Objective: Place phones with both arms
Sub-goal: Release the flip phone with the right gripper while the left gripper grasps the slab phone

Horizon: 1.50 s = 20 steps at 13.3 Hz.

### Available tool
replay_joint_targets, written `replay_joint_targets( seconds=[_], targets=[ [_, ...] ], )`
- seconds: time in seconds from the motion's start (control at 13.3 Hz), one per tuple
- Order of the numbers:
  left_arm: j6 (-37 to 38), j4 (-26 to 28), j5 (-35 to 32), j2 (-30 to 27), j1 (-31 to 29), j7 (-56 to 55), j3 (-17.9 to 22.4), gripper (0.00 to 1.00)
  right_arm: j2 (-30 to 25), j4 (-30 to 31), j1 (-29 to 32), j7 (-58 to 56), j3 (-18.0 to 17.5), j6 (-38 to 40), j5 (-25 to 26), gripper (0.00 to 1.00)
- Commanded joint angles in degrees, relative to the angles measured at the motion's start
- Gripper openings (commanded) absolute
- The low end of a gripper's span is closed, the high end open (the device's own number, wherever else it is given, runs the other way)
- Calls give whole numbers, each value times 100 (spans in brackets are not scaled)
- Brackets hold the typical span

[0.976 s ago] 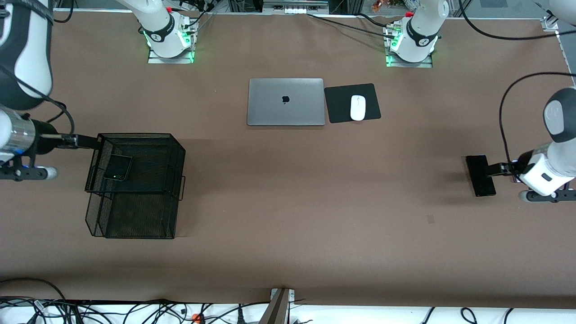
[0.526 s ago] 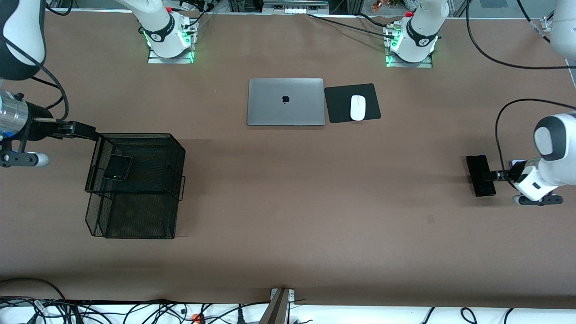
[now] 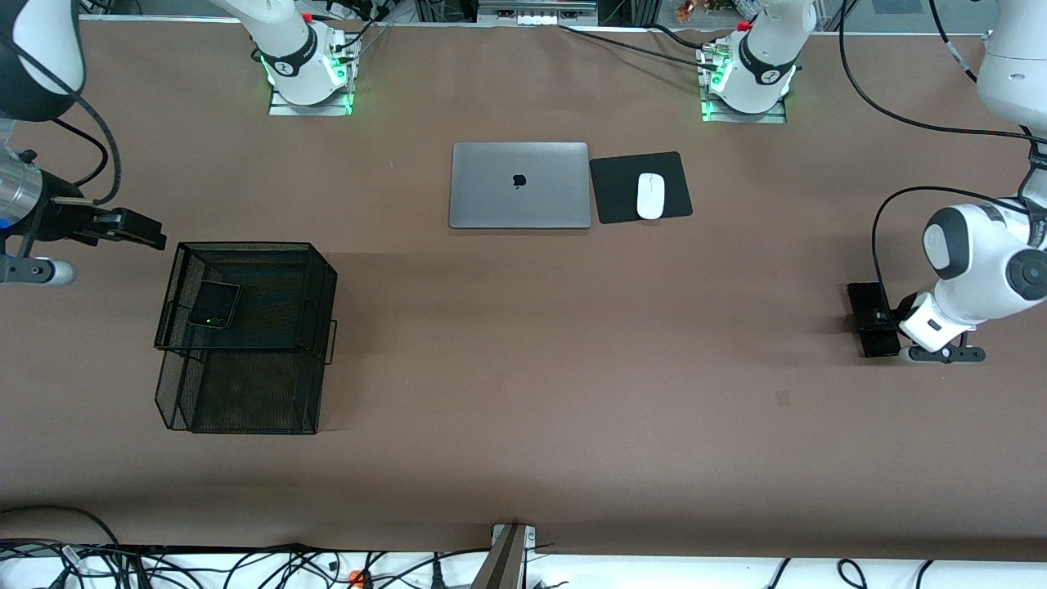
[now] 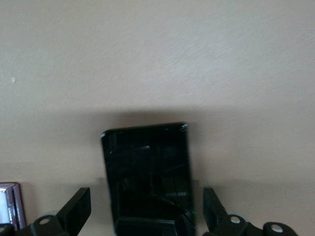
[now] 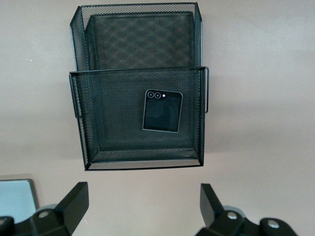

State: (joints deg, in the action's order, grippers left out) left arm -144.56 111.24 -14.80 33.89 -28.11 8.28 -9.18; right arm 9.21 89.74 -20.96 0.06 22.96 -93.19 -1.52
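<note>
Front view: both grippers (image 3: 151, 237) (image 3: 887, 315) open; laptop (image 3: 519, 185), mouse (image 3: 650, 195) mid-table.

A high front camera faces the bases; each wrist camera looks down, apparently closely, sharing its table (image 3: 523, 368) patch.

Glossy black phone (image 4: 147, 177); wire-mesh basket (image 5: 138, 147).

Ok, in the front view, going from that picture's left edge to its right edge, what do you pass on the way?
Right pincer → small black phone in the mesh tray → silver laptop → white mouse → long black phone.
</note>
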Motion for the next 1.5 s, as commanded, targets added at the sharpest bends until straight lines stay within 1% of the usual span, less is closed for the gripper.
replay_joint_targets(
  seconds=[0.0,0.3,0.68,1.05,1.43],
  targets=[
    [-300,363,-155,-129,-177,-37,-84,100,-402,483,-101,135,-46,-235,179,100],
    [-283,346,-129,-49,-256,-476,-119,100,-358,387,-92,126,-46,-191,179,100],
    [-81,276,-120,-128,-265,-494,-172,100,-306,264,-92,118,-37,-182,170,100],
    [-72,284,143,-172,-265,-485,-207,100,-297,263,-84,109,-37,-191,170,100],
    [-72,293,170,-111,-265,-477,-198,100,-297,263,-92,109,-37,-182,161,100]
  ],
)
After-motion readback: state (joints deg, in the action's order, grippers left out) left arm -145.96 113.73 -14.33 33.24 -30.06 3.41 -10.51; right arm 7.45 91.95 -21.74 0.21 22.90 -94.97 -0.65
